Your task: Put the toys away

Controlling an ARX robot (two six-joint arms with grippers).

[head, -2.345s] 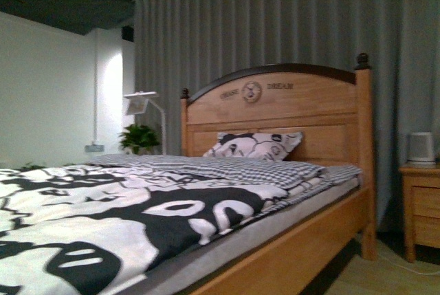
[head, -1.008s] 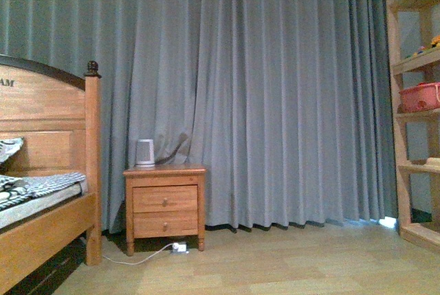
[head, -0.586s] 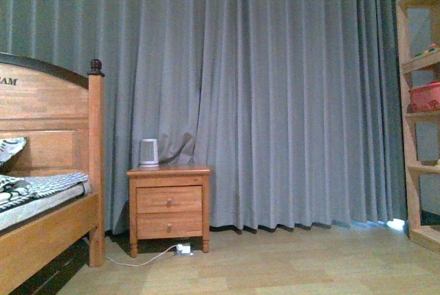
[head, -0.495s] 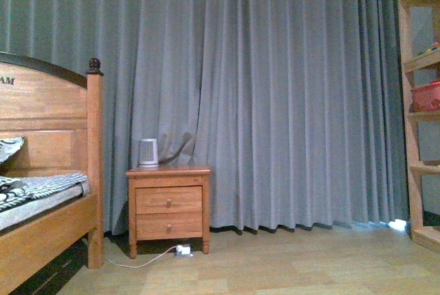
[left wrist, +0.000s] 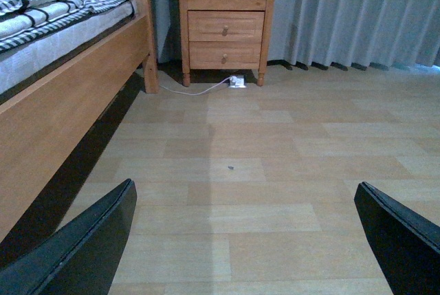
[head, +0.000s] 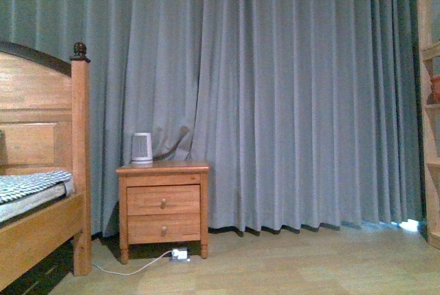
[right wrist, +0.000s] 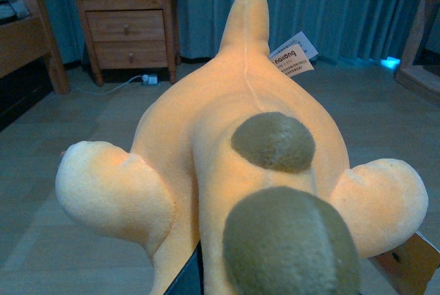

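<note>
The plush toy (right wrist: 247,137) fills the right claw (right wrist: 297,272), which looks clamped around it, in the air facing the nightstand (head: 163,202). The left claw (left wrist: 242,240) hangs spread and empty over the floor (left wrist: 289,171) before that nightstand. A sharp swing could let the soft, bulky fabric slip free.

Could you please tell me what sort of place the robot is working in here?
Most likely a bedroom: a wooden bed with checked bedding, a two-drawer wooden nightstand beside it, and full-length grey-blue curtains behind. An orange-yellow plush toy suits a home setting too.
</note>
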